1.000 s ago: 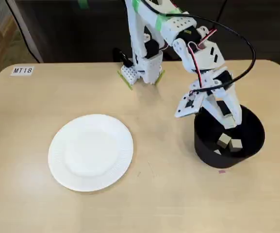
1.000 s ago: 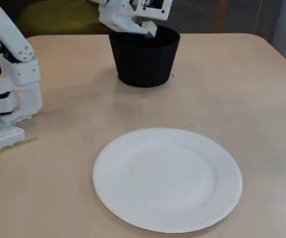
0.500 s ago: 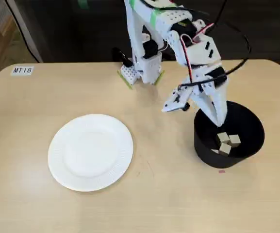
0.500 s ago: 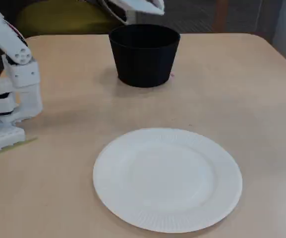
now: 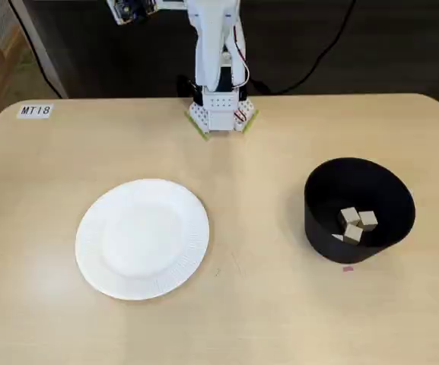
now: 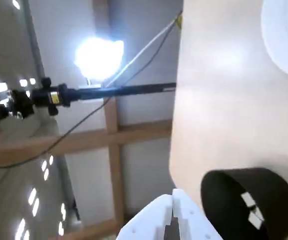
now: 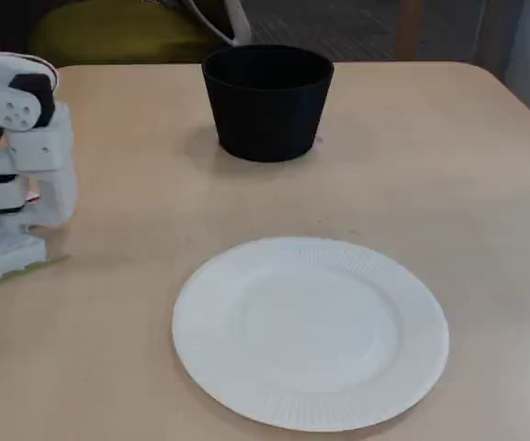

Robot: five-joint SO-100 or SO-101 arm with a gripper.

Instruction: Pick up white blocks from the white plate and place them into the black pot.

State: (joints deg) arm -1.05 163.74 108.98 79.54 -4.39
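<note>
Beige table [image 5: 280,319], white blocks [image 5: 354,223] inside black pot [image 5: 356,209], well apart from the claw [image 6: 172,210], fingers pressed together.

A: Round white paper plate [image 5: 142,239] with a finely ribbed rim, on the pale beige wooden tabletop [image 5: 265,312].

B: Matte black cylindrical pot [image 5: 358,210], dark inside, holding cream-coloured cubes [image 5: 354,224]. White plastic arm [image 5: 217,61]; small pink mark [image 5: 348,268] beside the pot.
</note>
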